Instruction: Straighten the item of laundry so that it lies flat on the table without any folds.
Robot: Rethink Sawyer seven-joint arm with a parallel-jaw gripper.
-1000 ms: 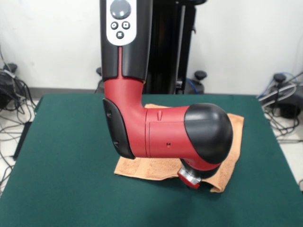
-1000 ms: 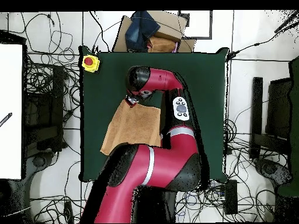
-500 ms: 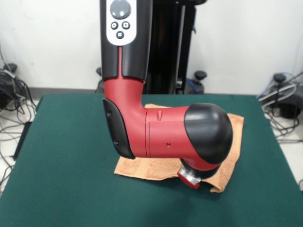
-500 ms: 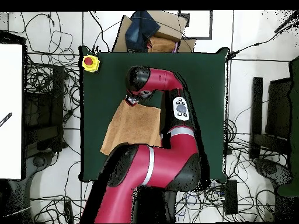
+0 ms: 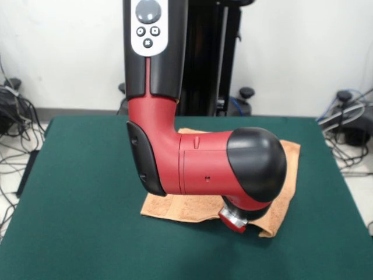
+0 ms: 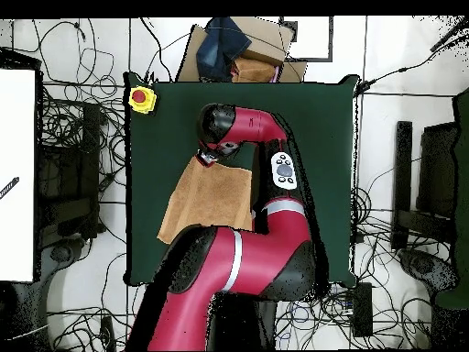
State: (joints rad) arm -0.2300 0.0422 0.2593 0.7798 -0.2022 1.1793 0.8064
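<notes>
A red and black Sawyer arm bends low over a peach-orange towel on a dark green table. In the front view the bulky black-capped wrist joint hangs over the cloth's near right part, and only a red and silver collar shows beneath it at about 5 o'clock from the arm's elbow. The gripper sits down at the towel close to its near right corner; the wrist hides the fingers, so I cannot tell whether they are spread, closed or pinching the cloth.

The towel lies roughly in the middle of the table, well apart from every table edge. Its near edge looks thick, as though doubled, and the corner by the gripper looks folded or lumped.

From overhead, the towel shows as a slanted four-sided patch on the table, its lower edge hidden by the arm. The gripper meets the cloth at its 12 o'clock corner. A yellow box with a red button sits at the table's 10 o'clock corner, well apart from the towel. Cables sprawl over the floor around the table.
</notes>
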